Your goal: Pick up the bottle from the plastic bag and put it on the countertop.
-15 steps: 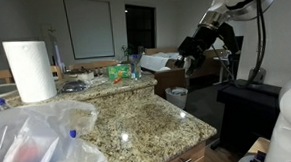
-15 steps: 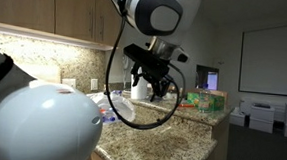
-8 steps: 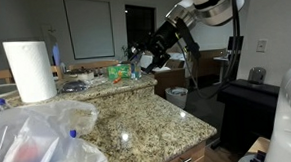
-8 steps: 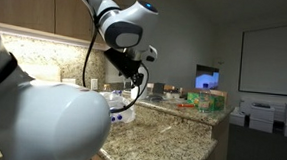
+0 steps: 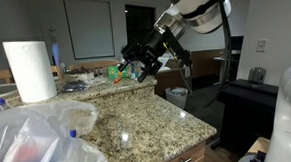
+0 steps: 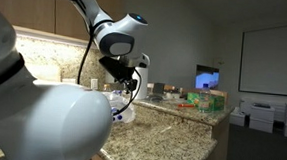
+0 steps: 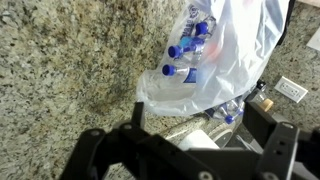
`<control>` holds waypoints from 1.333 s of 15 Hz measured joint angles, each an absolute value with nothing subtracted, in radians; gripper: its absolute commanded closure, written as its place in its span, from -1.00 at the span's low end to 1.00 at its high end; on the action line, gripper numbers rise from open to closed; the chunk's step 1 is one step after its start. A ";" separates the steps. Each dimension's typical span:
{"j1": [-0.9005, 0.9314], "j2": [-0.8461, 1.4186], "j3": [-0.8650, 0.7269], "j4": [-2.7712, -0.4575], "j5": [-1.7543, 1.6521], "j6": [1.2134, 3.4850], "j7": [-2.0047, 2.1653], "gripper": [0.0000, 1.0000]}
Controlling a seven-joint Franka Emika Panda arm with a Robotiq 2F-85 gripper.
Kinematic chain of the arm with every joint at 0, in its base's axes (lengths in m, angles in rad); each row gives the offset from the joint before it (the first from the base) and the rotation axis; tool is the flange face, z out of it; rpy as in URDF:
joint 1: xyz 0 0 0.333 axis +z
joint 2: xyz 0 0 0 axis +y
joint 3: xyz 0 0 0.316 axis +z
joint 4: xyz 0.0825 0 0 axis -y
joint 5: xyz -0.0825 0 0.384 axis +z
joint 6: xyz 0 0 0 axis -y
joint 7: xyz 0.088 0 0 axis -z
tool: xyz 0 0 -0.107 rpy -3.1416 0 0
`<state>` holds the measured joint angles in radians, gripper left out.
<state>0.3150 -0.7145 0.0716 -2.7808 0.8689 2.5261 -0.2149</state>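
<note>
in the wrist view the gripper (image 7: 185, 152) hangs above the countertop (image 7: 70, 60) with its 2 dark fingers (image 7: 100, 150) spread wide and nothing between them. the bag (image 7: 235, 70) lies ahead of it, not touched: crinkled, whitish, half see-through. the bottle (image 7: 207, 42) sits inside it, seen through the film as a small red shape with blue at one end; its outline is blurred. blue caps (image 7: 176, 51) of other bottles lie just beside it in the bag.

in an exterior view the gripper (image 5: 139, 61) is over the far part of the speckled beige-brown countertop (image 5: 148, 121), well apart from the bag (image 5: 43, 136) in the near corner, where a faint red patch shows through. a paper towel roll (image 5: 30, 69) stands upright behind the bag. in an exterior view the gripper (image 6: 129, 87) points down at the countertop (image 6: 170, 142).
</note>
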 measured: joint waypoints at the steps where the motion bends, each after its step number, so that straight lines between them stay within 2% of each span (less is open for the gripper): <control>1: 0.309 -0.707 0.073 -2.781 0.871 2.528 -0.177 -1.00; 4: 0.320 -0.637 0.082 -2.784 0.986 2.549 -0.128 -1.00; 10: 0.446 -0.423 0.123 -2.777 1.477 2.716 -0.139 -1.00; 16: 0.432 -0.401 0.144 -2.772 1.482 2.709 -0.130 -1.00; 20: 0.436 -0.282 0.158 -2.728 1.583 2.731 -0.055 -1.00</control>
<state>0.4362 -0.2823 0.1583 -2.7275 1.5834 2.7308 -0.0551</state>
